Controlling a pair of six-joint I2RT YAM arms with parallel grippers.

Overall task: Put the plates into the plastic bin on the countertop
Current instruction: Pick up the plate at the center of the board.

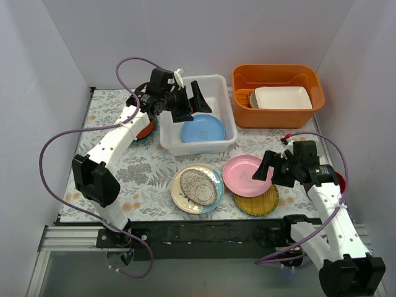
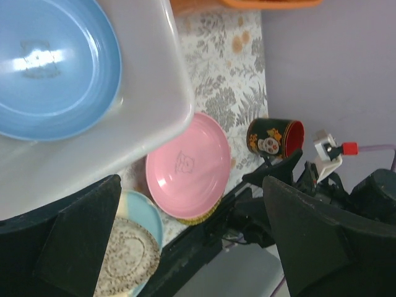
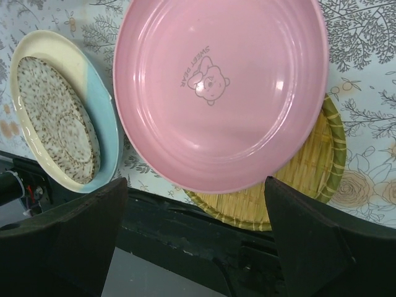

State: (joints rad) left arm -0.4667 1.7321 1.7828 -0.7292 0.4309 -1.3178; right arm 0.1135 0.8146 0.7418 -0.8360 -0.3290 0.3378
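Hovering with right fingers [image 3: 62,241] wide, empty, over pink plate [image 3: 216,93] atop woven plate [image 3: 309,179] on bench [image 3: 365,37]. Poised with left fingers [image 2: 74,241] equally wide, empty, above bin [image 2: 154,74] holding blue plate [image 2: 49,68]. Likely stiff, light, slick: best pinched at overhanging rim.

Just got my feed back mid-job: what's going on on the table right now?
The left gripper hangs open over the plastic bin, holding nothing; a light blue plate lies flat inside. The right gripper is open above the pink plate, which rests partly on the woven yellow plate on the countertop and is not gripped. Nearby, the speckled plate sits on a cream and teal plate, also outside the bin.
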